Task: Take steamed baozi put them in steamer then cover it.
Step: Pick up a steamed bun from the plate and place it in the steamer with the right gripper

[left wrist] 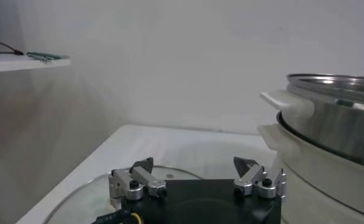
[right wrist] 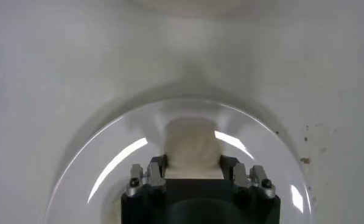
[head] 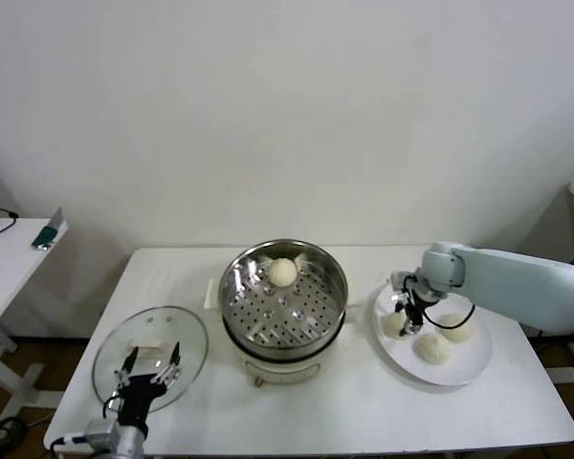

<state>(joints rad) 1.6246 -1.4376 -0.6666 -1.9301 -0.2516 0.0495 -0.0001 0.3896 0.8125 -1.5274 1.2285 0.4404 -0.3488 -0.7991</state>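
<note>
Steel steamer [head: 283, 304] mid-table, one baozi [head: 282, 273] inside at the back; right gripper [head: 403, 318] down on the plate [head: 464, 365], jaws clamped on the nearest bun [right wrist: 192, 149], two more buns [head: 432, 347] beside it; left gripper [head: 149, 368] spread wide, holding nothing, over the lid [head: 187, 335] left of the steamer

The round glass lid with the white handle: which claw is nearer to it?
The left claw: it hovers open at the round glass lid. The right claw is across the table, shut on a bun on the white plate.
</note>
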